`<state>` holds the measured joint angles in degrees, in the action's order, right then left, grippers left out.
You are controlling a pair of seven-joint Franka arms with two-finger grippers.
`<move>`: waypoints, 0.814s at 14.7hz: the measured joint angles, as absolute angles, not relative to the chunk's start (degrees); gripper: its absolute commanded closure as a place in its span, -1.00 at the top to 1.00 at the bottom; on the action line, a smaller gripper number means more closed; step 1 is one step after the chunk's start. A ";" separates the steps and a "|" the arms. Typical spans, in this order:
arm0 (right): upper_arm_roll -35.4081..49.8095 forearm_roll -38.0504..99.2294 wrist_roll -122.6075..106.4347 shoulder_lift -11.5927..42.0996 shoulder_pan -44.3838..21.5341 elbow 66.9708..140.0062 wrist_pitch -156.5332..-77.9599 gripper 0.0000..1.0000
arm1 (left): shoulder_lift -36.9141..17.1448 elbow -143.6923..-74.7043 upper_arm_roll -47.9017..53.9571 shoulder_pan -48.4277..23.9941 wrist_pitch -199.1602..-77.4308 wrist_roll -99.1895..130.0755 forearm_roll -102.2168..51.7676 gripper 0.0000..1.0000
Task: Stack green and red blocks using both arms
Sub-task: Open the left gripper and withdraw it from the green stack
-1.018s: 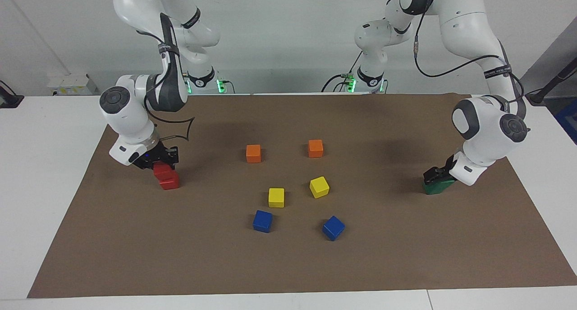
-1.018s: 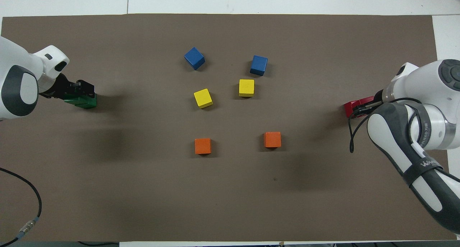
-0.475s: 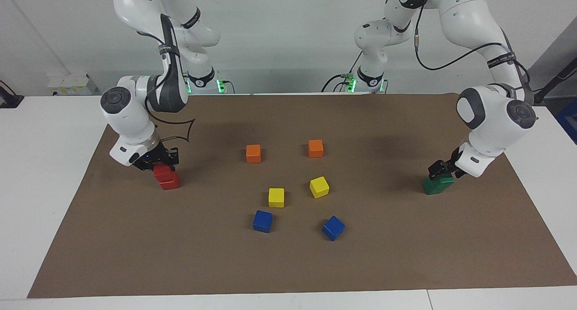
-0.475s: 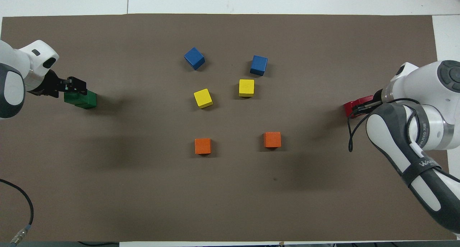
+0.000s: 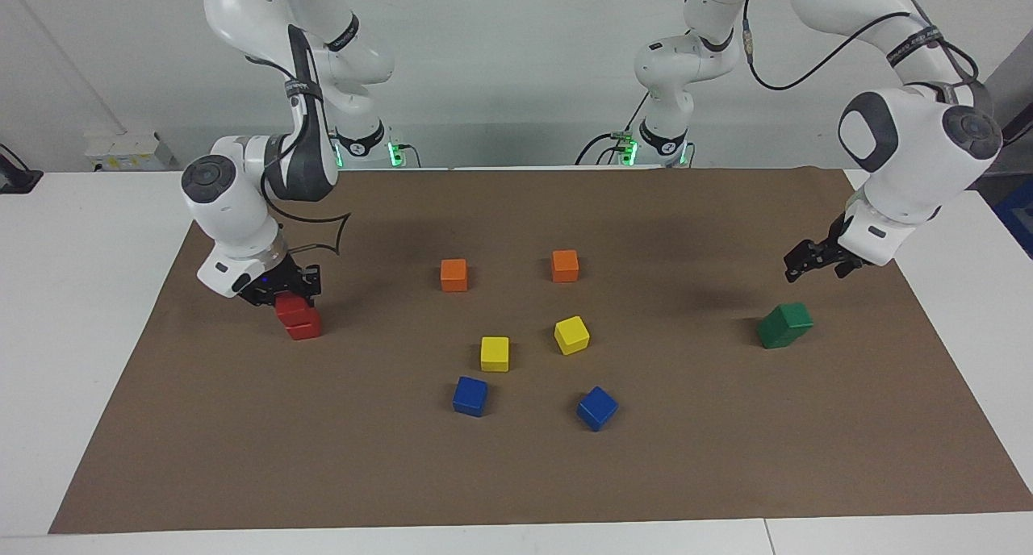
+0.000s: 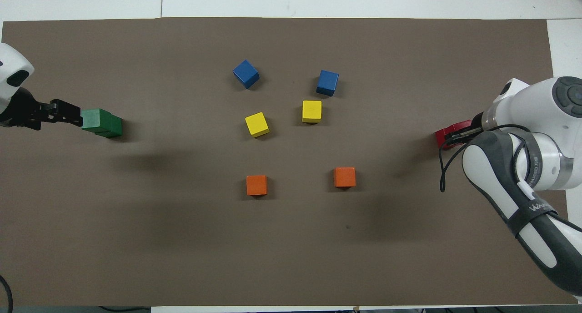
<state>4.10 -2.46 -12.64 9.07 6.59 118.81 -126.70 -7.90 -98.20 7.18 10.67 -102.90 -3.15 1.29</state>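
Observation:
Two dark green blocks stand stacked (image 5: 784, 326) near the left arm's end of the brown mat, and show in the overhead view (image 6: 101, 123) too. My left gripper (image 5: 817, 266) is open and empty, raised clear of the green stack; the overhead view shows it (image 6: 67, 113) beside the stack. Two bright red blocks stand stacked (image 5: 300, 319) near the right arm's end. My right gripper (image 5: 288, 295) sits low on the top red block, which peeks out beside it in the overhead view (image 6: 448, 135).
Two orange cubes (image 5: 453, 274) (image 5: 565, 265), two yellow cubes (image 5: 495, 353) (image 5: 571, 335) and two blue cubes (image 5: 470, 396) (image 5: 596, 408) lie in the middle of the mat (image 5: 726, 458). White table surrounds the mat.
My left gripper has let go of the top green block and risen up and away toward the mat's edge. The right gripper has stayed at the red stack.

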 measured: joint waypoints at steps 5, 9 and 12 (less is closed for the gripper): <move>4.10 -2.46 -12.64 9.39 6.58 118.91 -127.22 -1.00 | -2.91 -98.22 7.34 10.53 -96.75 -3.11 1.23 1.00; 4.08 -2.46 -12.64 9.97 6.59 118.92 -127.66 -1.00 | -2.09 -98.15 2.06 4.57 -95.52 -3.04 1.19 1.00; 4.07 -2.46 -12.64 9.98 6.59 118.92 -127.76 -1.00 | -2.07 -98.10 -1.33 0.69 -95.24 -2.96 1.19 1.00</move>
